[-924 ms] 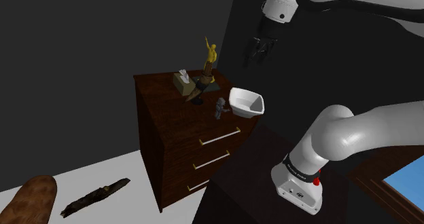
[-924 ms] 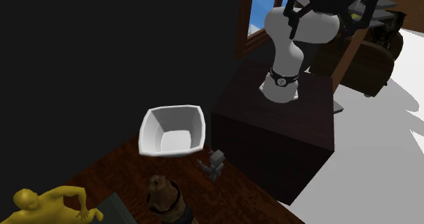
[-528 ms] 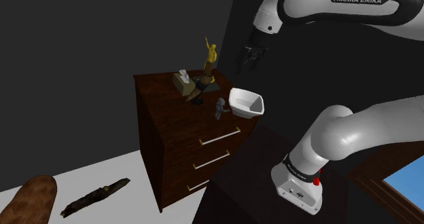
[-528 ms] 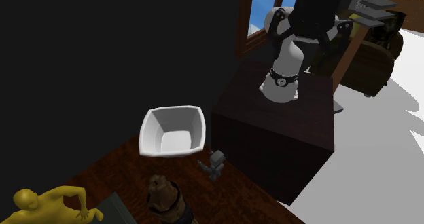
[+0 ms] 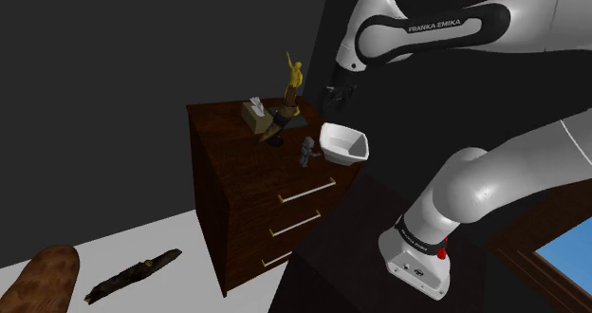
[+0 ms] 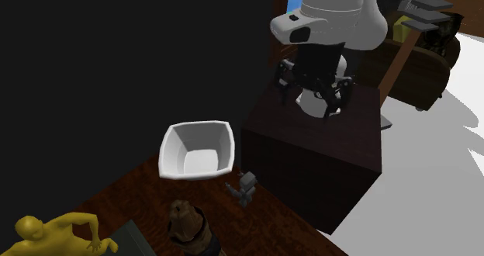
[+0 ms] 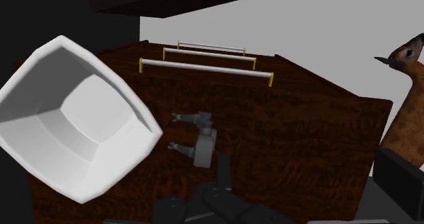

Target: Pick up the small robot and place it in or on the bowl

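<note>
On top of a dark wooden dresser [image 5: 245,183], we are seeing the small robot [image 5: 306,152] standing near the front edge, just beside the white bowl [image 5: 343,142], on the shoulder view's left of it. The small robot is showing as grey, with thin arms sticking out, and as far as we are able to tell a narrow gap is separating it from the bowl. The bowl is sitting upright, its mouth facing up.

The gripper [image 5: 337,95] is hanging in the air over the dresser top, higher than the bowl and well apart from the small robot. In the second exterior view its black fingers [image 6: 335,99] are standing spread, with nothing between them.

Through the wrist view we are looking down on the small robot, the bowl and the drawer handles [image 7: 207,67] running along the dresser's front.

Farther back on the dresser, a yellow figurine [image 5: 295,76] is raising one arm, near a tissue box [image 5: 253,115]. The stand [image 6: 318,161] is sitting just beside the dresser.
</note>
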Tool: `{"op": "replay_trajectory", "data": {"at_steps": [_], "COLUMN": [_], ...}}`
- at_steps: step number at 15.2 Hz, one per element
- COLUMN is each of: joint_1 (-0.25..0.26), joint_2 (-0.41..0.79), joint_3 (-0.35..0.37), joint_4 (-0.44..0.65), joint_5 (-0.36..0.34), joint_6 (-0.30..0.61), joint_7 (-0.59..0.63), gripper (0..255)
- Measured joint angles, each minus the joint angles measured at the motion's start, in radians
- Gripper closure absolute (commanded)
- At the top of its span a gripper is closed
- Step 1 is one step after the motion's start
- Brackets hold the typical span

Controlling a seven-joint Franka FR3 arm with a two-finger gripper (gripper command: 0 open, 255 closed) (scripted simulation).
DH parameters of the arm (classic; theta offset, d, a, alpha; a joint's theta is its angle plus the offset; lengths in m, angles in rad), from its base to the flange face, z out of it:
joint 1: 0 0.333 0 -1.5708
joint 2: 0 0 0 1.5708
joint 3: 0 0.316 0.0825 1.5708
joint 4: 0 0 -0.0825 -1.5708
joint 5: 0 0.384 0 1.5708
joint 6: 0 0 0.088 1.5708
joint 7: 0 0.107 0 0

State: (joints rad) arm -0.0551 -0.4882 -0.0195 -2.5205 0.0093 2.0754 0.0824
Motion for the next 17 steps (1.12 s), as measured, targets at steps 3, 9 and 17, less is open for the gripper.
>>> {"op": "replay_trajectory", "data": {"at_steps": [3, 9, 17], "joint_1": [-0.012, -0.036, -0.068], "joint_2": [0.110, 0.317, 0.629], "joint_3": [-0.022, -0.067, -0.102], "joint_4": [0.016, 0.040, 0.157], "joint_5": [-0.004, 0.003, 0.062], "joint_6": [0.086, 0.253, 0.423], "joint_7": [-0.022, -0.076, -0.165], "gripper": [0, 0, 0]}}
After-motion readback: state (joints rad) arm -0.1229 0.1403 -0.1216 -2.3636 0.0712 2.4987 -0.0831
